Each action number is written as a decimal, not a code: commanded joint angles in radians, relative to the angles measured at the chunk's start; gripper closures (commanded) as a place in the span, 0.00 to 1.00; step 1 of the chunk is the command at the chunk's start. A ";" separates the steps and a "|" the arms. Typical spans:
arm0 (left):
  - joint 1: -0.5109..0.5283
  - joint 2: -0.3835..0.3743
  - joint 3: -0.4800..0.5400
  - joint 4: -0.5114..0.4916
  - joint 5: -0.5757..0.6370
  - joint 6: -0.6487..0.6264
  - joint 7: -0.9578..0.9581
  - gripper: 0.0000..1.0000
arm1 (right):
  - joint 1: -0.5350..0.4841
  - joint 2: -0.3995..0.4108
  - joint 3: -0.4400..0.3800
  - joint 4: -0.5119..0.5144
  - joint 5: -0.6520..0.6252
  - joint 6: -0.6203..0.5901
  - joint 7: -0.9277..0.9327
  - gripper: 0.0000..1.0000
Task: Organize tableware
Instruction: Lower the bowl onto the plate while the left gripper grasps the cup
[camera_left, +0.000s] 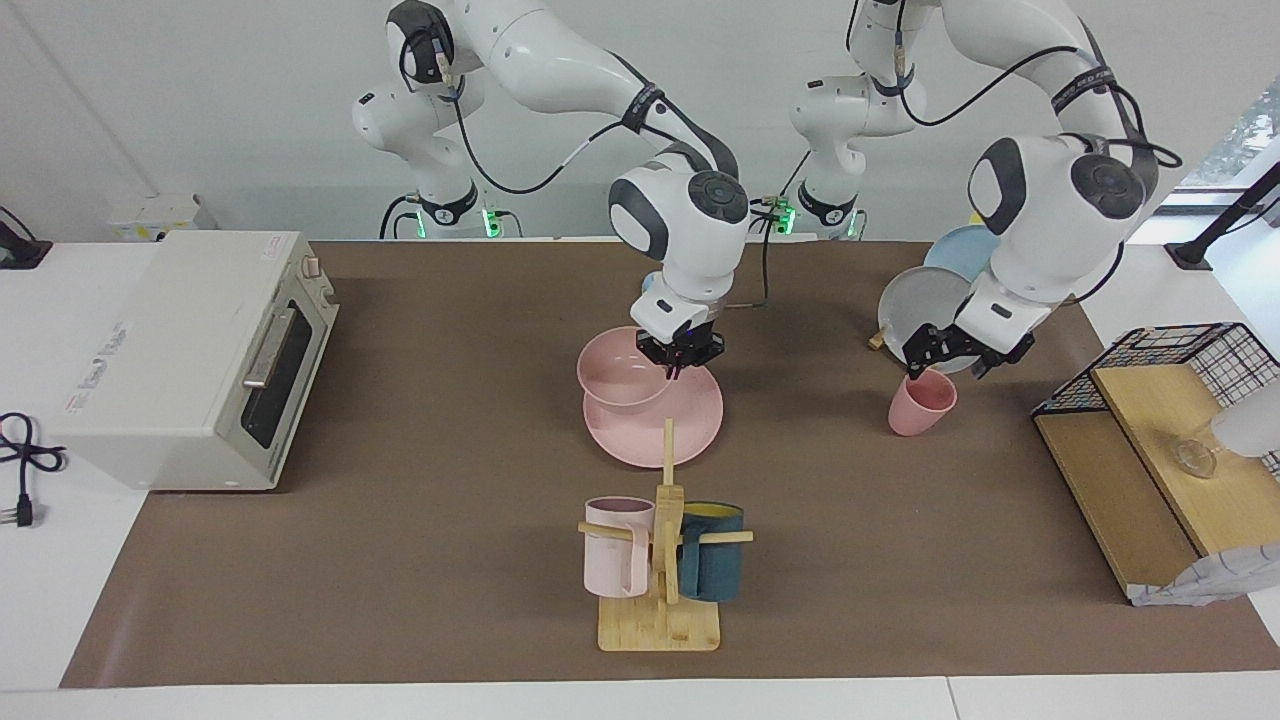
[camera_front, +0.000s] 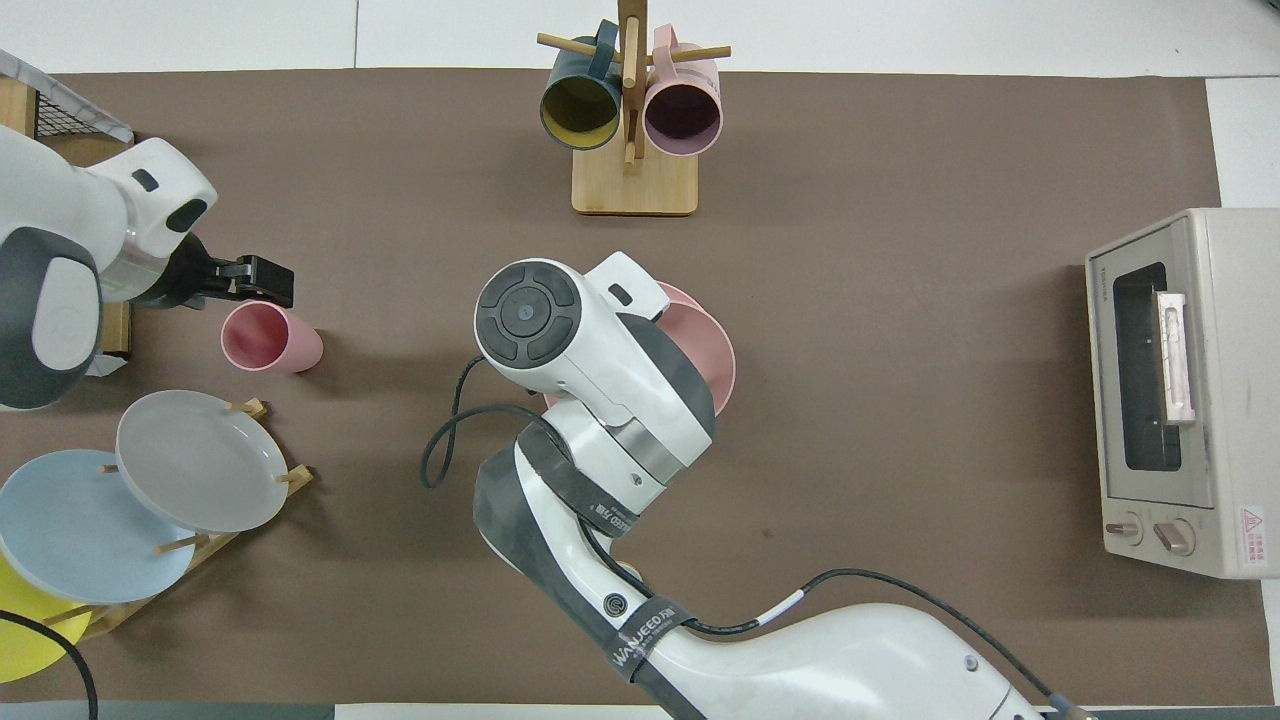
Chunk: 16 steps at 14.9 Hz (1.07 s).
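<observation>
Matte pink set. Bowl (camera_left: 620, 376) held above plate (camera_left: 655, 412), mid-table, mouth up, slightly tilted. Right gripper (camera_left: 680, 362) at bowl rim, fingers pinching rim. Cup (camera_left: 921, 402) near left arm's end of table, tapered, upright, mouth facing up. Left gripper (camera_left: 950, 358) at cup rim; its fingers are open.

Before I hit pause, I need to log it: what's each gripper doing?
Left gripper: at the pink cup's rim; open.
Right gripper: on the pink bowl's rim, bowl held above the pink plate; grip closed.
</observation>
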<state>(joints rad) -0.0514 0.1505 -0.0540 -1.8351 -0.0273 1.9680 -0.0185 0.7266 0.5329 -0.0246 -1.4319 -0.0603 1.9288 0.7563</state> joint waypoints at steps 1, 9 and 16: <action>-0.010 0.018 0.008 -0.026 -0.011 0.055 -0.006 0.00 | 0.008 -0.002 -0.001 -0.022 -0.004 0.056 0.003 1.00; -0.005 -0.034 0.008 -0.160 -0.040 0.107 -0.043 0.00 | 0.036 -0.002 -0.001 -0.097 0.000 0.168 0.003 1.00; -0.010 -0.058 0.008 -0.234 -0.065 0.163 -0.097 0.13 | 0.036 -0.013 0.002 -0.142 0.010 0.202 0.000 1.00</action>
<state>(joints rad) -0.0537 0.1288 -0.0524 -2.0142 -0.0784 2.0905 -0.1003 0.7642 0.5379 -0.0248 -1.5293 -0.0600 2.0880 0.7563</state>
